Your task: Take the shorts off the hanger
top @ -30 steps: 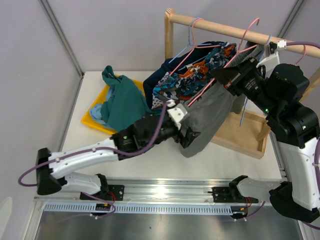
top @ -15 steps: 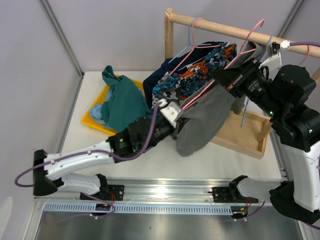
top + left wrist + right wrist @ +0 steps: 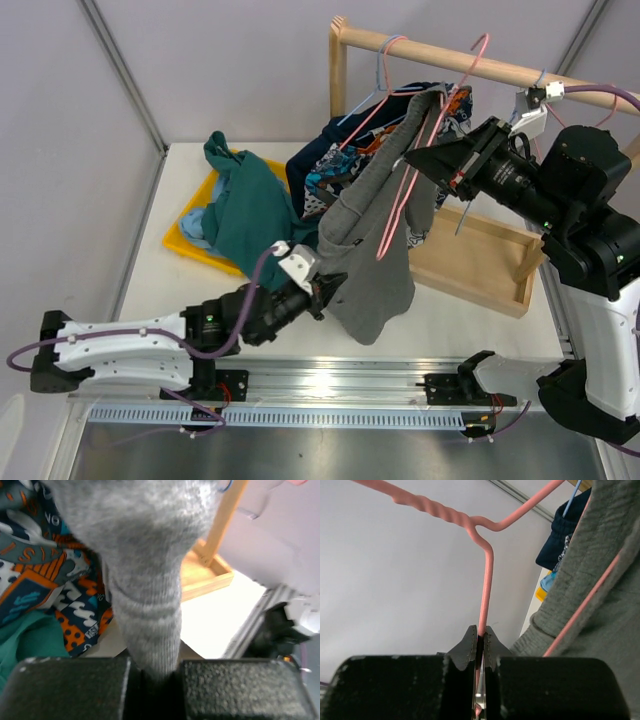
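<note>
The left claw (image 3: 325,288) sits low in the middle of the top view, pressed together on the lower edge of the grey shorts (image 3: 372,250). In its wrist view the grey cloth (image 3: 145,580) narrows downward and disappears into the slot between the two black fingers (image 3: 70,687), pinched there.

The grey shorts drape over the pink hanger (image 3: 398,205) and hang from the upper middle of the frame, just under the wooden rail (image 3: 420,50), down to the white counter (image 3: 460,320). The hanger's hook shows close to the rail (whether it rests on it cannot be told).

The right claw (image 3: 440,165), at the upper right of the top view, touches the hanger's right side. Its own camera shows the claw (image 3: 480,641) closed on the pink wire (image 3: 486,580) just below the twisted neck, with grey fabric (image 3: 600,580) filling the right of that frame.

Behind the grey shorts lie the patterned shorts (image 3: 335,175) and the navy shorts (image 3: 302,160). To the left, the teal shorts (image 3: 245,205) and the light blue shorts (image 3: 195,222) lie on a yellow tray (image 3: 180,242).
</note>
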You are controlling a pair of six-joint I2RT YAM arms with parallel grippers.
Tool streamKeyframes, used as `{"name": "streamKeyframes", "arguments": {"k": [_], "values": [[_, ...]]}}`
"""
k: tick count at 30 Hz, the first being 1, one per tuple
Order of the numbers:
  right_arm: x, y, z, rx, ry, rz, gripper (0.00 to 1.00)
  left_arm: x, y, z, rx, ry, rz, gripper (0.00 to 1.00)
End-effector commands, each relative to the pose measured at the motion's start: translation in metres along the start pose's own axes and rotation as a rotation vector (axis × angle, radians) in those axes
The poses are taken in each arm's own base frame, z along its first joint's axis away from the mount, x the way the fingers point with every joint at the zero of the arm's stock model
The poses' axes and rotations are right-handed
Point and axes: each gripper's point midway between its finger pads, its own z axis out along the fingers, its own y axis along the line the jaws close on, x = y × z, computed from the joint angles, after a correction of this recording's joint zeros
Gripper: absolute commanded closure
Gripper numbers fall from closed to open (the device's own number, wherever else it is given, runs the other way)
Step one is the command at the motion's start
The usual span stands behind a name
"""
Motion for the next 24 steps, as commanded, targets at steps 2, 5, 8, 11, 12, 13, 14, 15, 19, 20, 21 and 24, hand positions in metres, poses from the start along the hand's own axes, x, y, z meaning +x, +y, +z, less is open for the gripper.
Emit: {"name": "streamKeyframes", "arguments": {"k": [2,5,8,11,12,13,14,15,19,20,21,24], "values": [[-0.034,0.035,-0.005,-0.144,-0.141,-0.031,1.00,-0.002,0.005,0.041,-0.115,0.041,0.002,1.00],[-0.016,0.042,-0.018,-0.184,-0.059,0.012,1.00,0.004,0.020,0.077,-0.179,0.084,0.015,1.00],[0.000,0.043,-0.038,-0.169,0.012,0.061,1.00,-0.012,0.036,0.107,-0.218,0.074,0.004,1.00],[0.009,0.044,-0.065,-0.149,0.032,0.096,1.00,-0.037,0.055,0.127,-0.267,0.060,0.008,1.00],[0.013,0.039,-0.070,-0.131,0.041,0.113,1.00,-0.047,0.065,0.137,-0.299,0.073,0.007,1.00],[0.015,0.045,-0.082,-0.152,0.037,0.133,1.00,-0.044,0.071,0.142,-0.316,0.093,0.010,1.00],[0.017,0.046,-0.086,-0.158,0.040,0.147,1.00,-0.042,0.078,0.146,-0.332,0.112,0.010,1.00],[0.020,0.047,-0.090,-0.166,0.054,0.159,1.00,-0.038,0.088,0.150,-0.348,0.135,-0.002,1.00],[0.025,0.048,-0.100,-0.176,0.063,0.205,1.00,-0.044,0.094,0.149,-0.354,0.147,-0.005,1.00],[0.027,0.047,-0.100,-0.174,0.069,0.215,1.00,-0.039,0.095,0.145,-0.358,0.157,-0.004,1.00],[0.026,0.046,-0.100,-0.177,0.065,0.214,1.00,-0.032,0.097,0.141,-0.366,0.170,-0.017,1.00],[0.030,0.035,-0.087,-0.152,0.076,0.209,1.00,-0.023,0.098,0.116,-0.371,0.199,-0.046,1.00]]}}
